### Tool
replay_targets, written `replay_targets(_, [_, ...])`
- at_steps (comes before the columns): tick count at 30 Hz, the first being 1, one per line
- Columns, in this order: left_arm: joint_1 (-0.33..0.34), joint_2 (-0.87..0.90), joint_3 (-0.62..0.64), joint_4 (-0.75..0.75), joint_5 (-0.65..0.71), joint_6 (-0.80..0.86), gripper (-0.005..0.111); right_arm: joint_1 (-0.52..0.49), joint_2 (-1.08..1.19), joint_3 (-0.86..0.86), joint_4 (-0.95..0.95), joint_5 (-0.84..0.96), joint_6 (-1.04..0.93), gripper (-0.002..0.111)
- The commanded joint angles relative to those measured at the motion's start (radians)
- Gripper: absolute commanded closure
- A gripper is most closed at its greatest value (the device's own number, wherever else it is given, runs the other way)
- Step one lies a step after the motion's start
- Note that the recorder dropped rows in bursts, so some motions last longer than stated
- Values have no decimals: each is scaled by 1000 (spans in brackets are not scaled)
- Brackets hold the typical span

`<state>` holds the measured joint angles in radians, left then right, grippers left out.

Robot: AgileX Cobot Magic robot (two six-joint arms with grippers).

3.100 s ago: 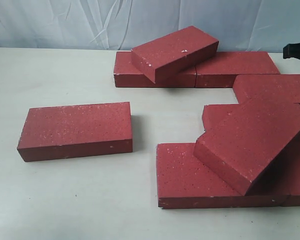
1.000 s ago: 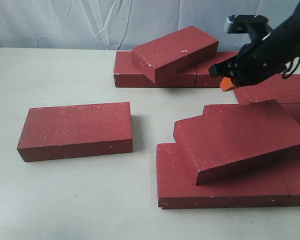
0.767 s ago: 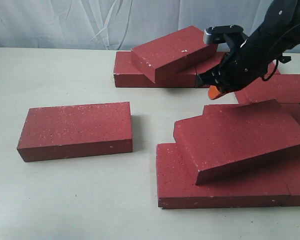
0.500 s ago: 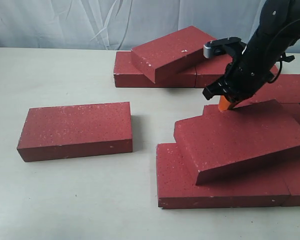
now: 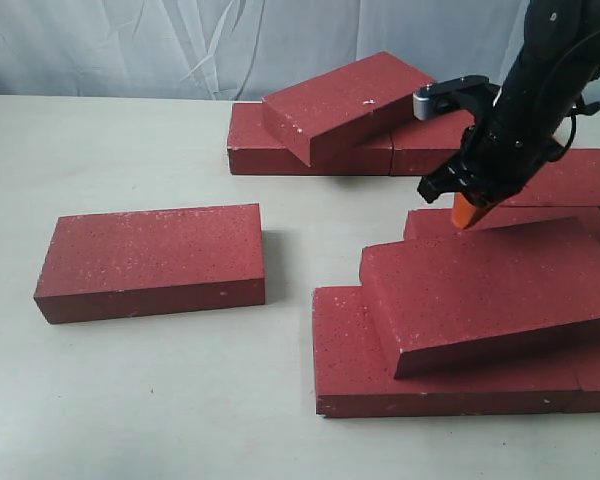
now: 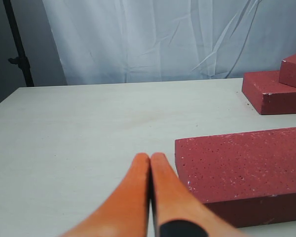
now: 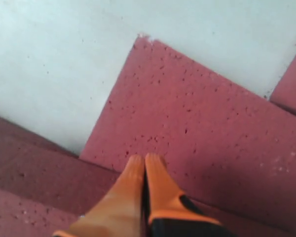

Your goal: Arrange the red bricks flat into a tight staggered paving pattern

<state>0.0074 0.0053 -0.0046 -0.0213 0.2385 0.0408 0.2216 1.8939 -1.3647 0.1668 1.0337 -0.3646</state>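
Red bricks (image 5: 380, 350) lie spread over the counter (image 5: 130, 400): a lone brick (image 5: 150, 258) flat on the left, a cluster on the right with a tilted brick (image 5: 490, 290) askew on top, and a leaning brick (image 5: 348, 103) on the back row. Right gripper (image 5: 467, 213), fingers pressed together and empty, points down at the tilted brick's far edge. Left gripper (image 6: 150, 159), closed too, hovers beside the lone brick.

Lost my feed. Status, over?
Left gripper shut, beside dark red gritty brick. Right gripper shut, at back edge of tilted brick. Another brick leans on back row.
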Motion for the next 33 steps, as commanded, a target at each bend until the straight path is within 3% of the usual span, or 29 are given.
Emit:
replay_targets(1, [1,-5,5,-1,-7,-7,107,0,-38,-7,109,-79,-30,109])
replay_targets(9, [1,-5,5,-1,-7,-7,107,63,-71,-7,219,-95,-89,109])
replay_targets(13, [1,-5,5,-1,-7,-7,107,138,-71,-7,222,-91,-192,109])
replay_targets(23, [1,-5,5,-1,-7,-7,107,311,-71,-7,232,-136,-204,109])
replay_targets(27, [1,-5,5,-1,-7,-7,107,411,-71,-7,228,-115,-260,109])
replay_targets(33, [1,-5,5,-1,-7,-7,107,574,-38,-7,223,-222,-260,109])
